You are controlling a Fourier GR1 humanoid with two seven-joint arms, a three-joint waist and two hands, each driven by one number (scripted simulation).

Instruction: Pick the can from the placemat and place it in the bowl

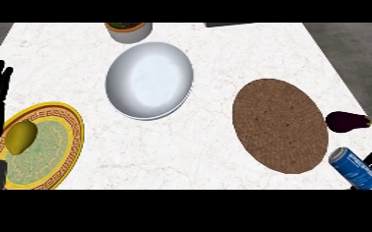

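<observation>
The blue can (pixel 349 164) lies tilted at the lower right edge of the head view, just off the near right rim of the brown oval placemat (pixel 279 125). Only black slivers of my right hand (pixel 367 159) show, curled against the can's right side and under its lower end; the rest of the hand is out of view. The white bowl (pixel 149 80) stands left of the placemat with nothing in it. My left hand (pixel 4 80) rests open at the left edge, fingers up.
A dark purple eggplant (pixel 347 122) lies right of the placemat, just beyond the can. A yellow patterned plate (pixel 42 146) with a yellow-green fruit (pixel 19 137) sits at the near left. A grey pot (pixel 130 30) stands behind the bowl.
</observation>
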